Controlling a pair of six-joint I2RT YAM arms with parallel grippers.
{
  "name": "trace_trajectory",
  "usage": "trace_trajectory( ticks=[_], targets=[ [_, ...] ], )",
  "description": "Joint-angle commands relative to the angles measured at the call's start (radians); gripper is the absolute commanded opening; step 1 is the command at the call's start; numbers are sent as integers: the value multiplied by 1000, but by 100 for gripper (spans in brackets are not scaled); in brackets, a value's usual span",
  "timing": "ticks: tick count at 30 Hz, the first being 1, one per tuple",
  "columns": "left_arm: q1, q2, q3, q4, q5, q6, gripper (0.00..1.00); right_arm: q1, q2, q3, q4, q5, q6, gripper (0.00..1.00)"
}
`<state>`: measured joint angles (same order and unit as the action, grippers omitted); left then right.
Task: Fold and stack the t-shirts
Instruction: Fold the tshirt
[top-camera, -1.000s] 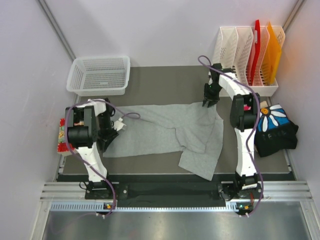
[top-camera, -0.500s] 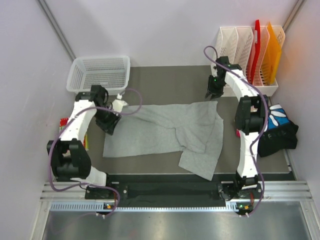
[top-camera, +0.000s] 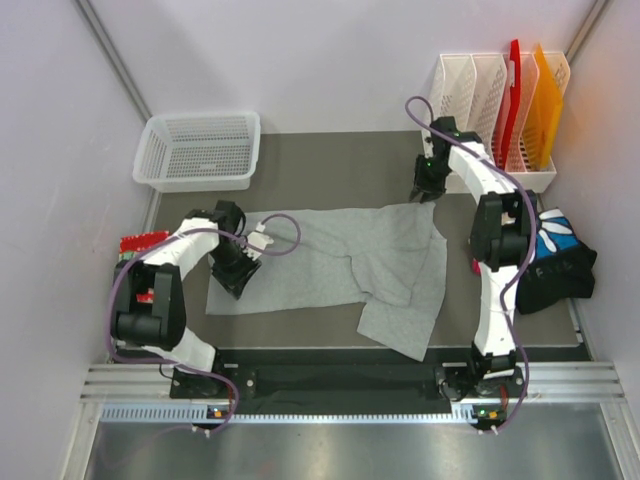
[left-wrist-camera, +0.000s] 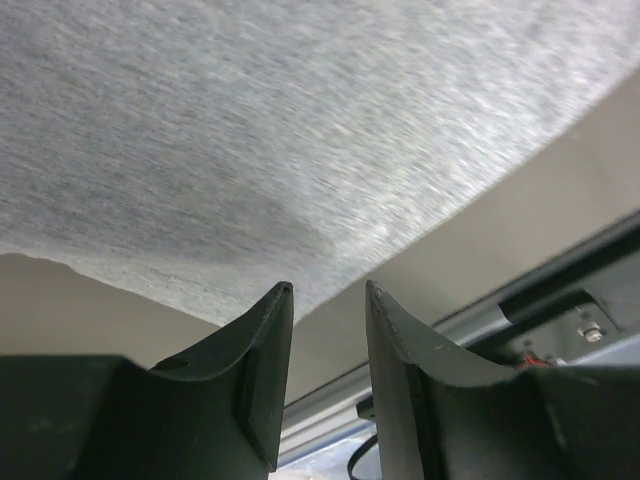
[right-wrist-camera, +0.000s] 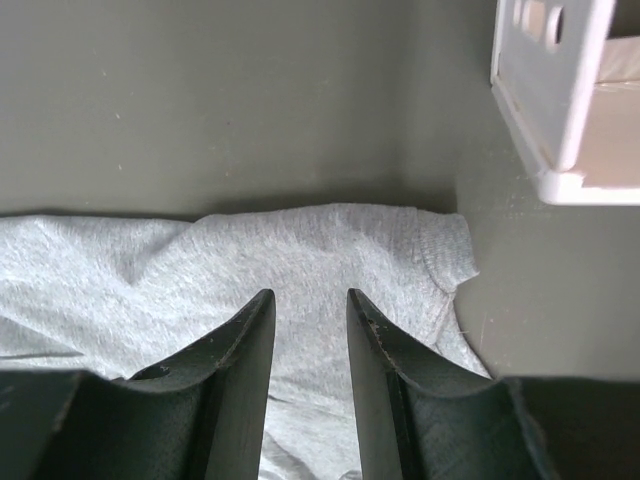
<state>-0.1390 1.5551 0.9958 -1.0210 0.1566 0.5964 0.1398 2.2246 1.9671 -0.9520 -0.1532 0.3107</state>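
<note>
A light grey t-shirt (top-camera: 330, 262) lies spread and partly crumpled across the middle of the table, one flap hanging toward the near edge. My left gripper (top-camera: 240, 272) hovers low over its left end. In the left wrist view the left gripper (left-wrist-camera: 322, 296) is open, nothing between the fingers, with the t-shirt's hem (left-wrist-camera: 300, 140) just beyond the tips. My right gripper (top-camera: 427, 190) is at the shirt's far right corner. It is partly shut (right-wrist-camera: 308, 300), above the cloth beside a ribbed sleeve cuff (right-wrist-camera: 445, 245).
More folded t-shirts (top-camera: 552, 262), black with a blue-and-white daisy, are piled at the right edge. A red patterned item (top-camera: 135, 245) lies at the left edge. A white basket (top-camera: 200, 150) stands far left, and a white file rack (top-camera: 495, 110) with red and orange folders far right.
My left arm shifted a little sideways over the shirt's left end, its jaws a little wider. The right arm rose a little at the far corner.
</note>
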Motion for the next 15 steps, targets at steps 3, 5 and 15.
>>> trace_trajectory(
  ticks=[3, 5, 15],
  targets=[
    [-2, 32, -86, 124, -97, -60, 39, 27, -118, -16, 22, -14, 4, 35],
    [-2, 37, -117, 136, -126, -64, 39, 30, -129, -27, 24, -16, 4, 36],
    [30, 42, -241, 240, -304, -38, 38, 55, -160, -39, 29, -29, 4, 36]
  ],
)
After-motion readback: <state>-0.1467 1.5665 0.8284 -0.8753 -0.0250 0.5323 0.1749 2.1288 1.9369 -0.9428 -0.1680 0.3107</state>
